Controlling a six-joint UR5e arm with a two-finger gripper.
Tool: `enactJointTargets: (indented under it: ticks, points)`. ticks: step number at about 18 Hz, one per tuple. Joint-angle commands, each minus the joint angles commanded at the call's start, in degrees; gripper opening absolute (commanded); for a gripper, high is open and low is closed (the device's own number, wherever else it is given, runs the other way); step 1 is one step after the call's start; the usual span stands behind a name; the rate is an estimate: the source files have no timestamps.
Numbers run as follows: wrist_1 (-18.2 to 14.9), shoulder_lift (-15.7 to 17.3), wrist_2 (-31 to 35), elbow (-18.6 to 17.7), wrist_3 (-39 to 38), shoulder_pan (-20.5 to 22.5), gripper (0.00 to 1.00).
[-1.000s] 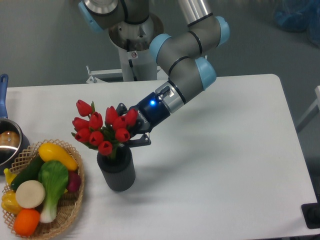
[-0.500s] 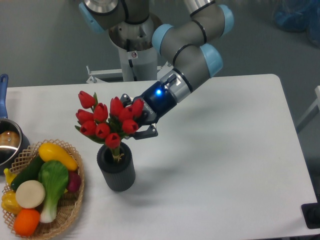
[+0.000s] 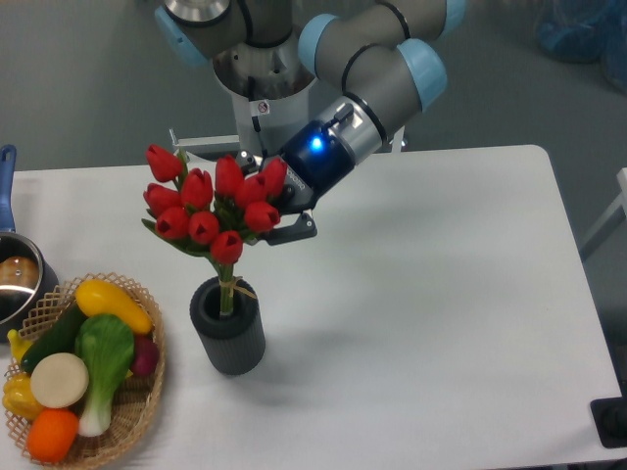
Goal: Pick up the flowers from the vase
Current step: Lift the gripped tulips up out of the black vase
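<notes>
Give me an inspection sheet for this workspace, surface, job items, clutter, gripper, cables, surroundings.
Surface: white table, bare on its right side.
Job's things: flowers partly lifted, stem ends in the mouth of the vase; vase upright.
Clutter: wicker basket of vegetables at left front; steel pot at left edge.
Gripper: gripper shut on the flowers among the buds.
Cables: a black cable at the robot's base behind the table.
Surroundings: grey floor, robot pedestal behind the table.

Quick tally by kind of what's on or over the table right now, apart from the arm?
Flower bunches: 1, the flowers, held by the gripper, stems reaching into the vase
Vases: 1, the vase
Baskets: 1, the wicker basket, filled with vegetables
Pots: 1, the steel pot at the left edge
Total: 4
</notes>
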Motion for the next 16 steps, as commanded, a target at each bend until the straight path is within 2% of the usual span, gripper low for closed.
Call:
enactJointTargets:
  ticks: [6,11,16]
  points:
    - [-0.1,3.1,0.3,2.5,-7.9,0.4,0.29]
    - [-0.5,6.7,2.8,2.6,-10.6,7.0,0.29]
    - [-0.4,7.0,11.9,3.4,-10.1,11.8,0.29]
